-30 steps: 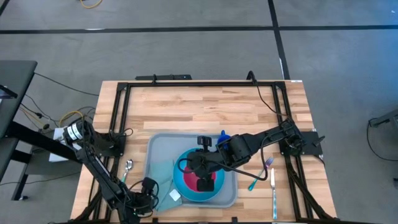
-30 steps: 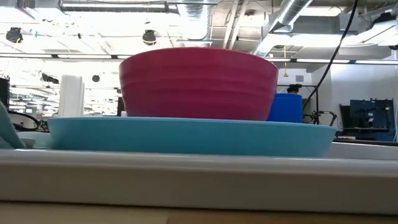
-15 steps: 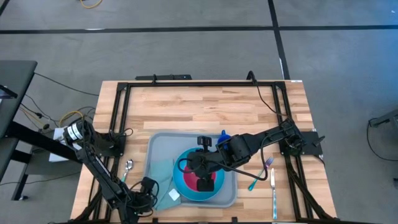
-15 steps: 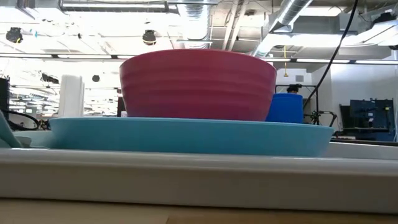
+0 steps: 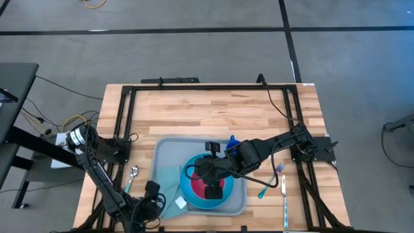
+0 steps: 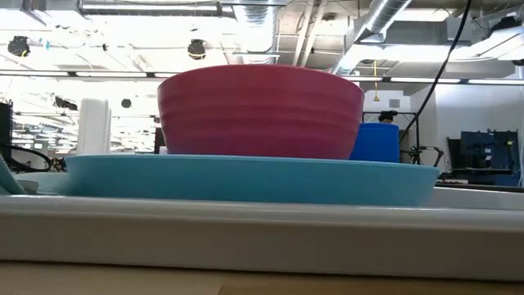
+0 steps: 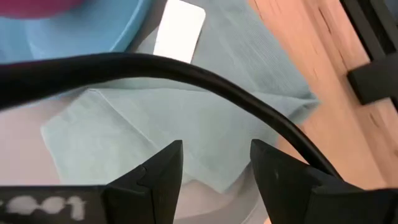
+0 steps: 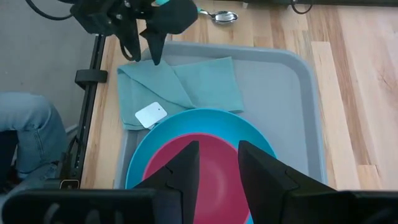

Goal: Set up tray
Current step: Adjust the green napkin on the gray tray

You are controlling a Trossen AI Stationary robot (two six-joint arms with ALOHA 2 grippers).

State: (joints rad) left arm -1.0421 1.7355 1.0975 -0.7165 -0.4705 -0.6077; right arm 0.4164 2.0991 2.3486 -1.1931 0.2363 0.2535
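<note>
Dark fingers of the right gripper [image 8: 214, 168] stand apart above the red bowl [image 8: 199, 165], nothing between them; they do not touch the bowl. In the high view the right gripper [image 5: 210, 183] sits over the bowl [image 5: 213, 189], its arm reaching in from the table's right side.

The bowl rests on the round blue plate [image 5: 194, 194]. The low view shows the bowl [image 6: 260, 111] sitting inside the plate [image 6: 246, 179], with the tray's pale rim [image 6: 262, 233] in front.

The plate lies on the right half of the tray [image 5: 169, 152], a grey-blue rectangle on the near middle of the wooden table [image 5: 213, 110]. The tray's near rim reaches close to the table's front edge.

Left gripper [image 7: 214, 165]: fingers apart, empty, hovering over the light-teal napkin [image 7: 186, 118]. In the high view the left gripper [image 5: 155, 194] is at the tray's near-left corner. The napkin [image 5: 169, 188] lies folded on the tray's left part, one edge draped over the rim onto the wood. A small white tag [image 7: 179, 29] lies on the napkin beside the plate's edge.

A spoon [image 5: 132, 176] lies on the table just left of the tray. Right of the tray: a teal-handled fork [image 5: 270, 180] and a knife [image 5: 284, 197], side by side. A blue cup [image 5: 232, 141] stands at the tray's far-right corner, beside the right arm.

A person's denim-clad leg [image 8: 28, 134] shows beyond the table edge in the right wrist view.
</note>
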